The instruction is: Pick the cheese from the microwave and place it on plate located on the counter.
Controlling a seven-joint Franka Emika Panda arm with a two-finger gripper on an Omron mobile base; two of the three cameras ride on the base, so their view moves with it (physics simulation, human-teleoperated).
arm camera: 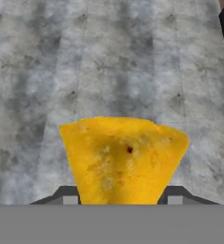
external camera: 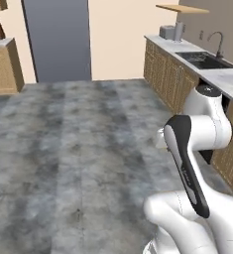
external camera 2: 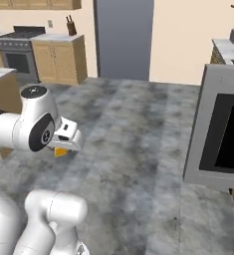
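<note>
Cheese (arm camera: pixel 124 159) is pinched between the fingers (arm camera: pixel 68 196), its wide edge pointing away from them, above open grey floor (arm camera: pixel 132 57), well apart from the microwave (external camera 2: pixel 220 137).

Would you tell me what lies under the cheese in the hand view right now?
Beneath the cheese, held between the gripper fingertips, lies grey mottled floor tiling. The wedge covers the floor directly under it, so that patch cannot be seen. No plate shows below it.
</note>
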